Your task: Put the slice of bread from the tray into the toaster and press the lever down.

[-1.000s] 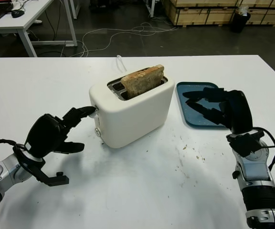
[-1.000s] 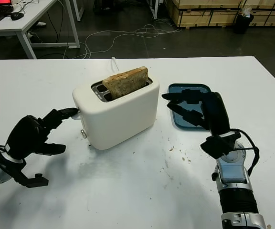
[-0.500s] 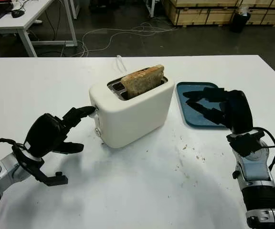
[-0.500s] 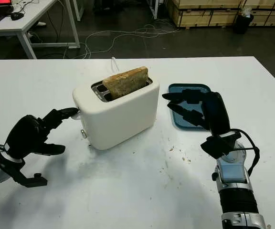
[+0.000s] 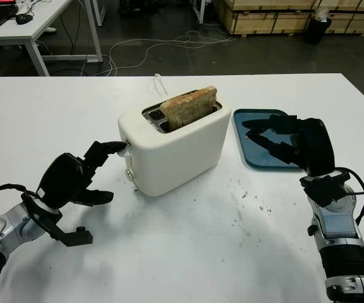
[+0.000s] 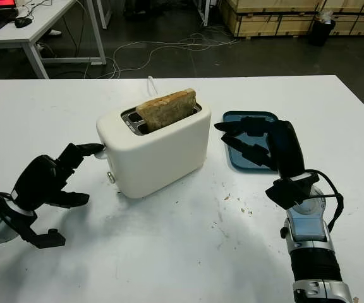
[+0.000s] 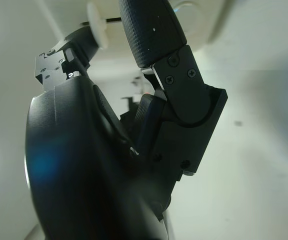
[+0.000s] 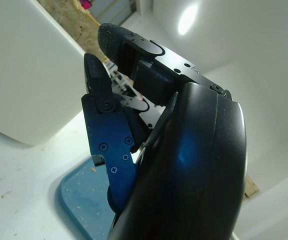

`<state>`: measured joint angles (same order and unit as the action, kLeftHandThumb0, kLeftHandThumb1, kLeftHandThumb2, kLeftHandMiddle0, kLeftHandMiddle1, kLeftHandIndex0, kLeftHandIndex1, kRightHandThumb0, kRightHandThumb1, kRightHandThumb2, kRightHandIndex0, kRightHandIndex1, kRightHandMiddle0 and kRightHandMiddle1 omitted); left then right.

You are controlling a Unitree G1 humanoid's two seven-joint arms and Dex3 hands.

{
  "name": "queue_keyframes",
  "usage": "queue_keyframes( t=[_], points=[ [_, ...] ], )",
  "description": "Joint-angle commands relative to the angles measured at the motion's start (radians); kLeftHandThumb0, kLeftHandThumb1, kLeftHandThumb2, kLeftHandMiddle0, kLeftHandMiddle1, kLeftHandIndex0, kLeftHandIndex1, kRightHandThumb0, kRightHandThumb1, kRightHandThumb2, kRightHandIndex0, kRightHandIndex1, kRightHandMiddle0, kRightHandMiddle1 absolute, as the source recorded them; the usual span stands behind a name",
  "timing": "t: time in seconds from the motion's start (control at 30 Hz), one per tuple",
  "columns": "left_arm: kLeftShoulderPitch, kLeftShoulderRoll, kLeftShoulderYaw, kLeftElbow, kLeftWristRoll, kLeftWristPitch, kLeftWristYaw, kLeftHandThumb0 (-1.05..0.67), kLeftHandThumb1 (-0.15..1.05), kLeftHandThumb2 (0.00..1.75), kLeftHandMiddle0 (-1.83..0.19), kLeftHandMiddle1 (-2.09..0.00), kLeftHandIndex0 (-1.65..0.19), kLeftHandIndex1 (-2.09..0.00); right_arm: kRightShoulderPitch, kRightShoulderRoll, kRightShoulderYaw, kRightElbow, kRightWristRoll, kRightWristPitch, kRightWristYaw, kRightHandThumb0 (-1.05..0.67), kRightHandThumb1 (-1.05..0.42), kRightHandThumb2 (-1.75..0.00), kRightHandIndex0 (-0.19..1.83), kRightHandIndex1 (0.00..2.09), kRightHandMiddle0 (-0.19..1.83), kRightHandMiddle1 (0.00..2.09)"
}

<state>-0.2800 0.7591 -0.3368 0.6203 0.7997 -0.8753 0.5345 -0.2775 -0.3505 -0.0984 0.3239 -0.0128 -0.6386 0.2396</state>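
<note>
While the lever remains up, the main hazard concerns the largest item after the table (image 5: 182,252): the toaster (image 5: 175,148). It stands free, so a press that lands off-axis could push or tip the body sideways instead of driving the lever (image 5: 127,150) down. The tray (image 5: 248,154) lies just beside the toaster and carries no bread. The slice of bread (image 5: 189,107) stands in a slot, leaning, with its upper part well above the rim; if it is not seated, the carriage may fail to latch. The left robot hand (image 5: 74,180) holds nothing, with one fingertip (image 5: 117,146) at the small white lever knob, from which it could slip. The right robot hand (image 5: 289,142) hovers open over the tray. Compared with the earlier frame, the left robot hand has shifted slightly towards the toaster; all else is unchanged
</note>
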Motion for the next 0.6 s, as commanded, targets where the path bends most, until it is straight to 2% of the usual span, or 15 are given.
queue_keyframes(
  t=[0.0, 0.2, 0.43, 0.57],
  points=[
    [0.000, -0.035, -0.056, 0.026, 0.050, -0.003, -0.043, -1.05, 0.92, 0.87, -1.57, -1.75, 0.00, -1.50, -0.009, -0.009, -0.004, 0.001, -0.006, -0.013, -0.005, -0.24, -0.92, -0.04, 0.84, 0.86, 1.15, 0.02],
    [0.003, -0.046, -0.118, 0.084, 0.078, 0.044, -0.068, -1.05, 0.92, 0.87, -1.57, -1.75, 0.00, -1.63, -0.021, -0.018, -0.006, 0.021, -0.007, -0.031, -0.001, -0.25, -0.92, -0.03, 0.85, 0.84, 1.14, 0.02],
    [-0.030, -0.045, -0.218, 0.193, 0.141, 0.048, 0.029, -1.05, 0.92, 0.88, -1.57, -1.75, 0.00, -1.74, -0.026, -0.025, -0.007, 0.016, 0.002, -0.015, 0.001, -0.26, -0.92, -0.02, 0.87, 0.84, 1.15, 0.02],
    [-0.046, -0.029, -0.253, 0.202, 0.130, 0.068, 0.006, -1.05, 0.92, 0.88, -1.57, -1.75, 0.00, -1.75, -0.021, -0.028, -0.008, -0.002, 0.000, 0.003, 0.000, -0.25, -0.92, -0.01, 0.86, 0.84, 1.14, 0.02]
  ],
)
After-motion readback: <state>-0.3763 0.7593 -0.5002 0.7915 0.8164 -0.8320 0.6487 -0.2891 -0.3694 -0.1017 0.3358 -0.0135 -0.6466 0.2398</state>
